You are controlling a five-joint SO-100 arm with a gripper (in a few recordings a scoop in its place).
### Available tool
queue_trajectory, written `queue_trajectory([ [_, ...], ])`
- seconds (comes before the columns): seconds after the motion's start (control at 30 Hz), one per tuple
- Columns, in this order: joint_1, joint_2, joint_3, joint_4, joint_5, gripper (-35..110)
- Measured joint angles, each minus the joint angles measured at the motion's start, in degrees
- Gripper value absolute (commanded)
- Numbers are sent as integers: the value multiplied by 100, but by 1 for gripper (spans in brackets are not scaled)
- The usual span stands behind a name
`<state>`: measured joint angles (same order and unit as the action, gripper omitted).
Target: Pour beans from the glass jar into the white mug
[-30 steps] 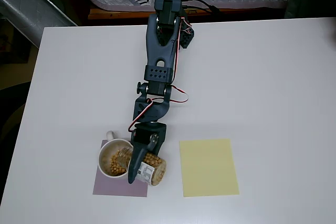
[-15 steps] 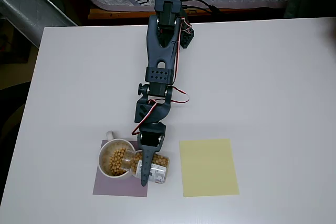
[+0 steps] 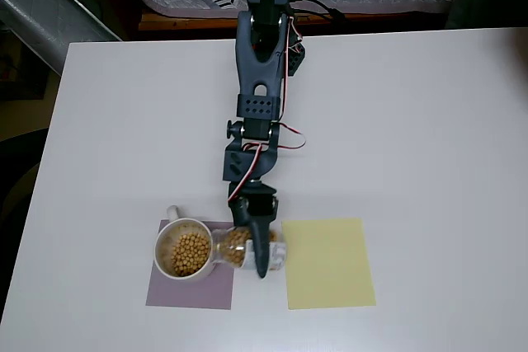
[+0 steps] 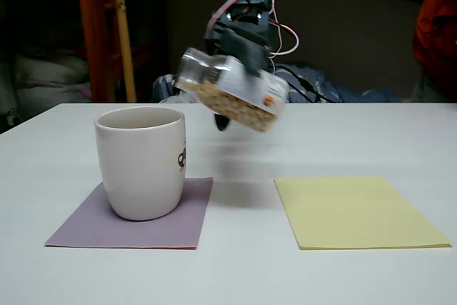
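Note:
The white mug [image 3: 169, 235] [image 4: 141, 166] stands on a purple mat, handle toward the far side, with a heap of tan beans [image 3: 191, 253] in it. My gripper [image 3: 256, 255] [image 4: 233, 91] is shut on the glass jar [image 3: 238, 247] [image 4: 235, 96] and holds it in the air just right of the mug. The jar lies tilted, its mouth toward the mug and a little higher than its base. Beans [image 4: 227, 107] still lie along its lower side. In the fixed view the jar's mouth hangs above and right of the mug's rim.
The purple mat [image 3: 188, 290] [image 4: 128, 226] lies under the mug. A yellow paper sheet [image 3: 327, 263] [image 4: 357, 211] lies to its right. The white table [image 3: 429, 146] is bare around them. A patterned cloth lies behind the far edge.
The jar has swung right, from mouth over the mug to beside it, and tipped back toward level. The mug now holds more beans, and the arm shifted right.

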<state>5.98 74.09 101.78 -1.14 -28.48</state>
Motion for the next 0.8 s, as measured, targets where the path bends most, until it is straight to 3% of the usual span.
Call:
queue_trajectory([
  [0.43,-299,1310,2988,-2347,-2725,2],
  [0.8,-747,105,3946,-5168,-4702,8],
])
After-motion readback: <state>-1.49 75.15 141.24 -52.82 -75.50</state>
